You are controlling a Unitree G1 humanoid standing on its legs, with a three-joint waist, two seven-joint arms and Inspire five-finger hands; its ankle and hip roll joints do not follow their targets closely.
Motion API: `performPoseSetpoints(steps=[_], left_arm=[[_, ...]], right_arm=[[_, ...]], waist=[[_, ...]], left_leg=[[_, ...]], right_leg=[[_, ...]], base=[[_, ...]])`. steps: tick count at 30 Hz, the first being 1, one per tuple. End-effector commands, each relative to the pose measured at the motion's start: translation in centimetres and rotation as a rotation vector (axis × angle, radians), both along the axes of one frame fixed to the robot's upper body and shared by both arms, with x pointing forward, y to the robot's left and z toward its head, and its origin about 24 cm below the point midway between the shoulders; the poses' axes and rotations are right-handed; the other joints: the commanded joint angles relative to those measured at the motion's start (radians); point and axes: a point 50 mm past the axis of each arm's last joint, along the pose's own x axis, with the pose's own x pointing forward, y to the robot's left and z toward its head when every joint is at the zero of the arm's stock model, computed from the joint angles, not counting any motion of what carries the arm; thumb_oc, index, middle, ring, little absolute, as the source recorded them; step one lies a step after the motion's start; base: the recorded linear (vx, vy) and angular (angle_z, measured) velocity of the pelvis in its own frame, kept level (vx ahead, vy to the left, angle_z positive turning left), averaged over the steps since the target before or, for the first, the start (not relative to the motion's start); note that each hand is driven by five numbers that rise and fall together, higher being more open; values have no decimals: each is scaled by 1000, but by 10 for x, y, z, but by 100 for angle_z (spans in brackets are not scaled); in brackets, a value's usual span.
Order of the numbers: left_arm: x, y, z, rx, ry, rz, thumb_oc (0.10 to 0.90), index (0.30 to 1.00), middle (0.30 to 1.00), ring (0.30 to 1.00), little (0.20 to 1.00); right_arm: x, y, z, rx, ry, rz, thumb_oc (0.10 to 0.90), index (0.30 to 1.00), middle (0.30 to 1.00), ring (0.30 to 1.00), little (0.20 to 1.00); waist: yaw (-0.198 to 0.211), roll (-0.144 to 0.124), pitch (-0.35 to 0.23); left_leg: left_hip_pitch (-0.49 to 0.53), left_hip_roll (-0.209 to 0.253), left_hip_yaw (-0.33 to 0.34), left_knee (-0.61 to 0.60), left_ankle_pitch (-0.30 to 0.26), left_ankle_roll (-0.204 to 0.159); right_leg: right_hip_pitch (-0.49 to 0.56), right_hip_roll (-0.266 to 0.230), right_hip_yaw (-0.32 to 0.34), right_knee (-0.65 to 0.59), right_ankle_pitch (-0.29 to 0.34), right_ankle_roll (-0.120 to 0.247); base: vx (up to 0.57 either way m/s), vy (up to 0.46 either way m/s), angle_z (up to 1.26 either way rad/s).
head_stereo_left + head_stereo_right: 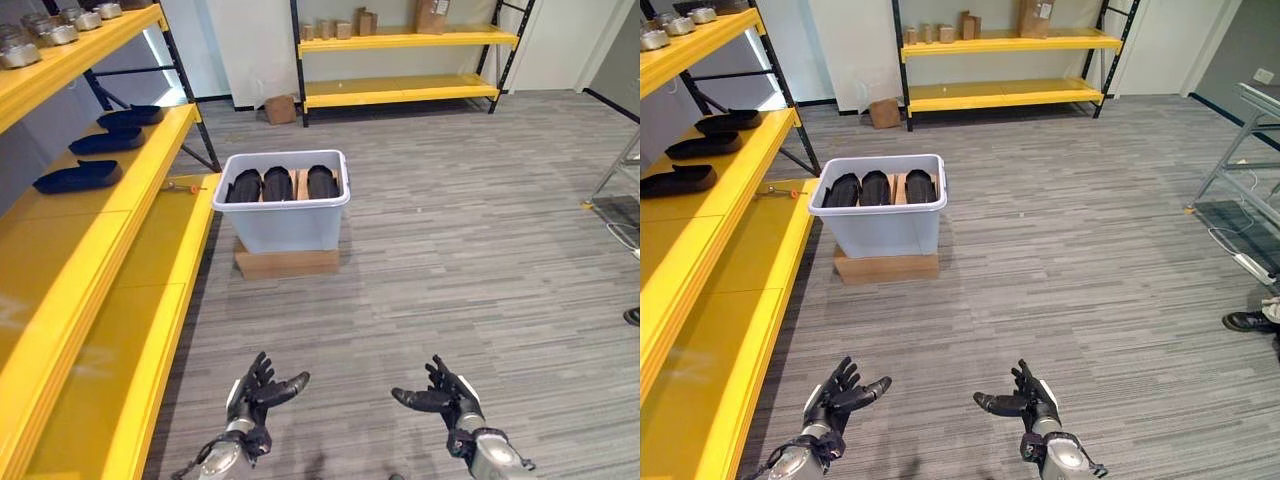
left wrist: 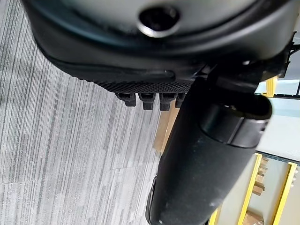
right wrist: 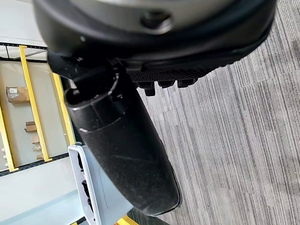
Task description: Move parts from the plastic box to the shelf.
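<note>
A: So, status?

B: Largest first: yellow shelf (image 1: 150, 250) runs along my left, its near bays bare, so there's room to land parts. Plastic box (image 1: 283, 222) sits on a cardboard base (image 1: 287, 263) well ahead, raised, probably for easier reach. Black parts (image 1: 277, 185) stand in a row inside it.

A: Hands?

B: Left hand (image 1: 255, 395) and right hand (image 1: 445, 397) both spread, empty, palms inward. I'd walk closer.

White plastic box (image 1: 283, 222) on a cardboard block on the floor, three black parts (image 1: 278, 184) side by side inside, just beside the yellow shelf (image 1: 150, 230).
</note>
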Motion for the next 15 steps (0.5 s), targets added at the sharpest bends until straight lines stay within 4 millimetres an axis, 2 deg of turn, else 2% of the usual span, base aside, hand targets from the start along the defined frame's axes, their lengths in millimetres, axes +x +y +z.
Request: performPoseSetpoints(steps=[1,5,9,10,11,13,15], left_arm=[[41,9,40,46,-235,2,900,1000,1000,1000,1000],[48,10,47,52,-267,3,900,1000,1000,1000,1000],[54,8,55,79,-296,-48,900,1000,1000,1000,1000],[55,7,56,85,-301,-57,900,1000,1000,1000,1000],[55,7,56,86,-301,-57,900,1000,1000,1000,1000],[56,7,57,107,-303,-75,900,1000,1000,1000,1000],[59,7,60,122,-317,-81,900,1000,1000,1000,1000]], right_arm=[[49,9,48,-25,-276,72,900,1000,1000,1000,1000],[58,9,59,-87,-328,101,900,1000,1000,1000,1000],[63,12,66,-64,-362,109,900,1000,1000,1000,1000],[62,12,68,-67,-375,111,900,1000,1000,1000,1000],[62,12,68,-67,-375,111,900,1000,1000,1000,1000],[59,13,66,-64,-369,108,900,1000,1000,1000,1000],[60,17,66,-49,-372,107,900,1000,1000,1000,1000]], waist=[[12,-58,10],[14,-61,42],[15,-63,73],[12,-60,81],[11,-61,76],[3,-54,91],[-9,-42,112]], left_leg=[[-44,124,-27,134,-68,-82],[-109,126,-47,226,-105,-70],[-188,103,-81,375,-194,-37],[-189,94,-88,391,-210,-26],[-192,92,-88,387,-206,-25],[-179,71,-96,411,-238,4],[-170,65,-95,418,-238,16]], right_leg=[[-32,-145,21,104,-22,97],[-91,-167,24,189,-44,99],[-166,-222,22,358,-69,121],[-185,-235,32,427,-59,132],[-189,-235,31,424,-56,132],[-236,-262,67,557,-6,147],[-302,-247,98,648,31,143]], base=[[-70,39,-10],[-74,51,2],[-6,136,16],[48,130,28],[27,126,25],[38,179,24],[60,198,16]])
